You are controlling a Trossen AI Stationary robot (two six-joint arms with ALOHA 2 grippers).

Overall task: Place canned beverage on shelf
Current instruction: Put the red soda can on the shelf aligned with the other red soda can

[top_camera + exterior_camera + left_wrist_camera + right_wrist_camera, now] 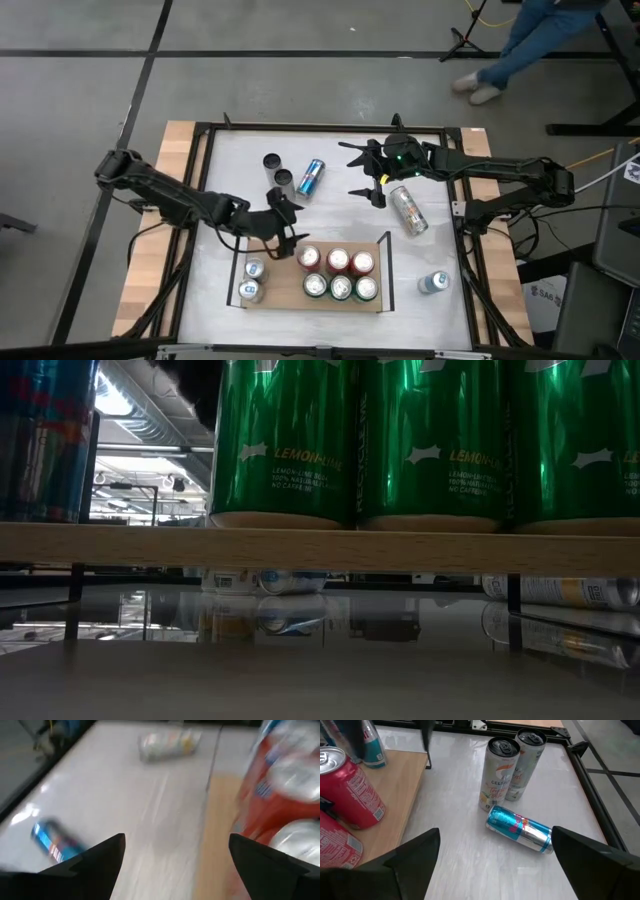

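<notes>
Eight cans are already upright on the shelf (285,299): three red ones (336,261) at the back, three green ones (341,288) at the front, two silver-blue ones (252,281) at the left end. Loose stock is on the white table (228,180) — a blue can lying on its side (311,177), two slim upright cans (277,170) just beside it, a silver can lying down (408,210) near the right arm, and one more can (433,283) off the shelf's right end.

Left gripper (286,223) hovers near the shelf's back edge, fingers spread wide, holding nothing. Right gripper (367,172) sits over the table's far side, jaws also wide and empty; its wrist view looks straight at the blue can (520,828).

Handling, my read: thin aluminium, smooth and slick, rigid if full but will dent under a hard pinch. Weight can't be judged from here. The lying cans will roll — approach across the axis and pinch the cylinder wall at mid-length, not the domed ends. For the upright pair, grip mid-height across the body; they touch each other, so one finger has to slip between them or the neighbour gets knocked over. Free shelf space looks to be between the silver-blue pair and the red/green block.
</notes>
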